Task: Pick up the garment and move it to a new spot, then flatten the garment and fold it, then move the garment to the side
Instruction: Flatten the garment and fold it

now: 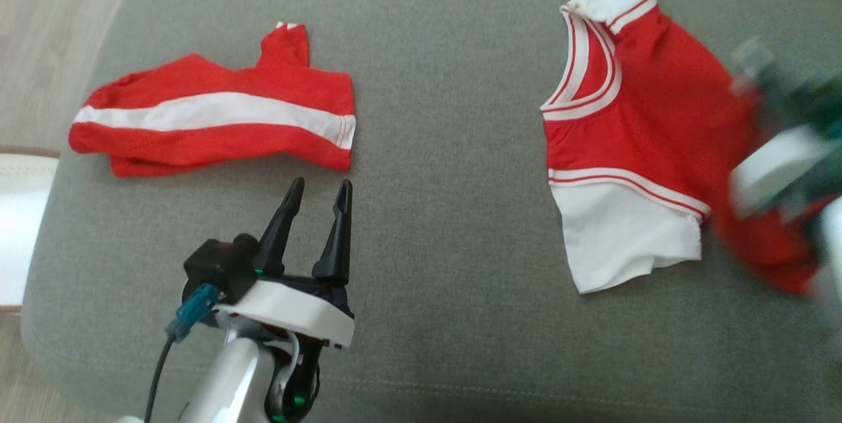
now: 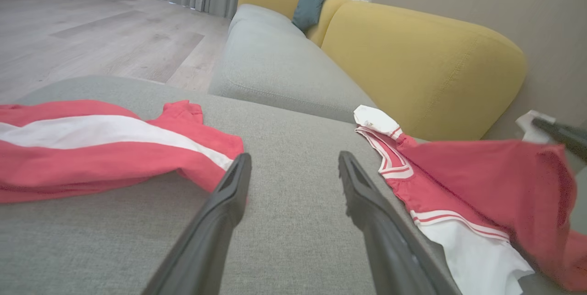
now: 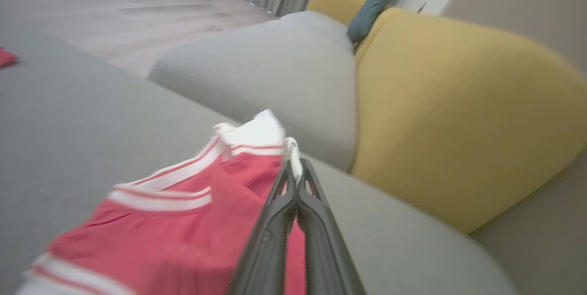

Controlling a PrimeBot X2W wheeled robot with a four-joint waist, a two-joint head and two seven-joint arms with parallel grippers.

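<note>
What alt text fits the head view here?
On a grey cushion, a red-and-white shirt lies at right, its edge covered by the blurred right arm. A folded red garment lies at left, the open left gripper just short of it.

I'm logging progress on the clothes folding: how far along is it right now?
Done, it seems: a red striped garment lies folded on the left of the gray cushion. In hand: the right gripper is shut on the edge of the red and white shirt, which lies rumpled and unfolded. The left gripper is open, holding nothing. Left: flattening, folding and moving the shirt aside.
</note>
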